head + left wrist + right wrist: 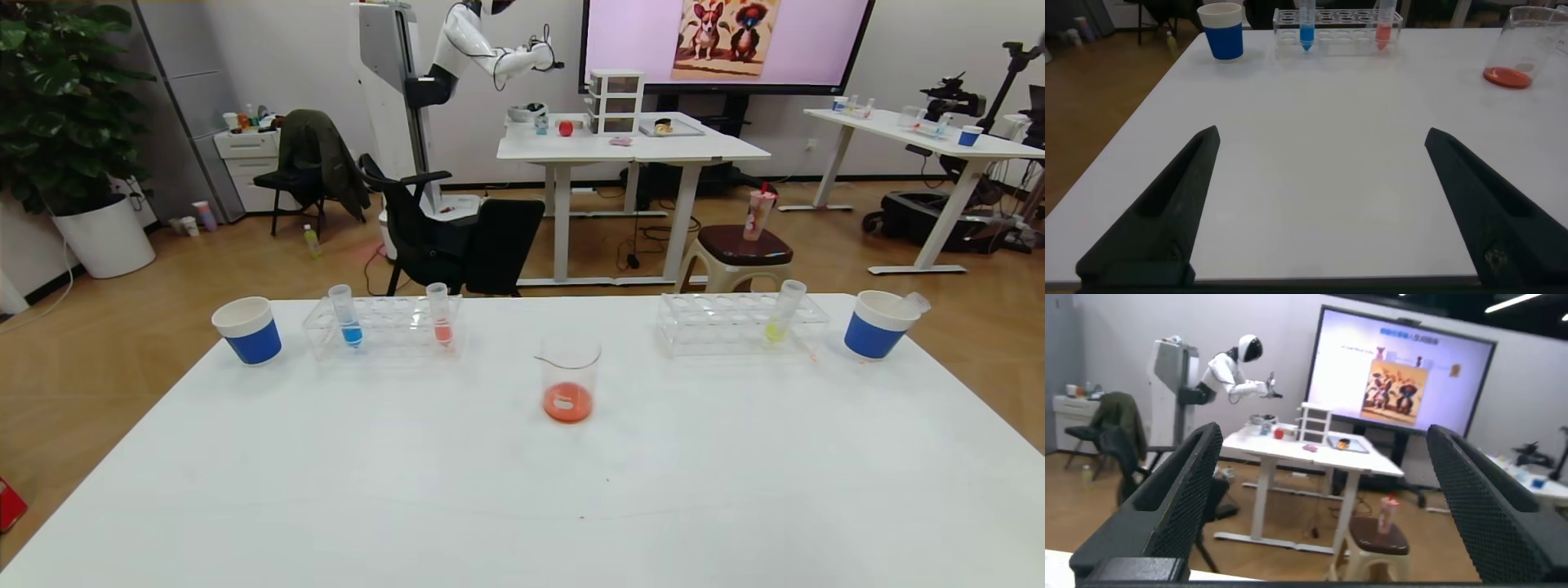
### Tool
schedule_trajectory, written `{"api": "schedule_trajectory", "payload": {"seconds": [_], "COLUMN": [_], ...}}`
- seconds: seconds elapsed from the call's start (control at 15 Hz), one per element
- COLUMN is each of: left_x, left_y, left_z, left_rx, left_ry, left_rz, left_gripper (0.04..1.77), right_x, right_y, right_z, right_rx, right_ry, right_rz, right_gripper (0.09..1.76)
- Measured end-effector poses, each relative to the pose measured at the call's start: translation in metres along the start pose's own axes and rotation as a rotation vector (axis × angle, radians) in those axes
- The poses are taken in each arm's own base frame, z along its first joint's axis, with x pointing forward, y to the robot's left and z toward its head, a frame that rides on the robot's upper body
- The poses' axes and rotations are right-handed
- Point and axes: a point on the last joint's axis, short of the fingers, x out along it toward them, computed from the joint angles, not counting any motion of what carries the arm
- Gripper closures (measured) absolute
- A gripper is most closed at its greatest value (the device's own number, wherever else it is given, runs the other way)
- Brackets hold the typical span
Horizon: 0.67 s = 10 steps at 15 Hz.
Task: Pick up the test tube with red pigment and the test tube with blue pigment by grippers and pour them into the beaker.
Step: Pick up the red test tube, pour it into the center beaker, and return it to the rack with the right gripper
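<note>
The test tube with blue pigment (349,317) stands in a clear rack (392,331) at the table's far left; it also shows in the left wrist view (1306,26). Beside it in that rack stands a salmon-orange tube (441,315). No tube with a deep red tip shows. The beaker (569,377) stands mid-table with red-orange liquid at its bottom, and shows in the left wrist view (1521,49). My left gripper (1323,132) is open and empty, low over bare table well short of the rack. My right gripper (1324,429) is open and empty, facing the room. Neither shows in the head view.
A blue-banded paper cup (249,331) stands left of the left rack. A second rack (718,327) at the far right holds a yellow-green tube (780,314). Another blue-banded cup (873,327) beside it holds a clear tube (916,302) leaning on its rim.
</note>
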Motion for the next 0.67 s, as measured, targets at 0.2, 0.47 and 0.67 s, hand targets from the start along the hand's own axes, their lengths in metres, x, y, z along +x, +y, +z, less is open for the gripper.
{"api": "schedule_trajectory", "payload": {"seconds": [0.2, 0.47, 0.67], "left_x": [0.000, 0.000, 0.000], "left_y": [0.000, 0.000, 0.000], "left_z": [0.000, 0.000, 0.000], "left_rx": [0.000, 0.000, 0.000], "left_ry": [0.000, 0.000, 0.000], "left_rz": [0.000, 0.000, 0.000], "left_gripper": [0.06, 0.06, 0.06], "right_x": [-0.055, -0.119, -0.173], "right_y": [-0.010, -0.016, -0.015], "right_z": [0.009, 0.010, 0.010], "right_rx": [-0.106, -0.148, -0.165], "right_ry": [-0.015, 0.091, 0.176], "right_rz": [-0.069, -0.109, -0.108], "right_gripper": [0.11, 0.11, 0.11]}}
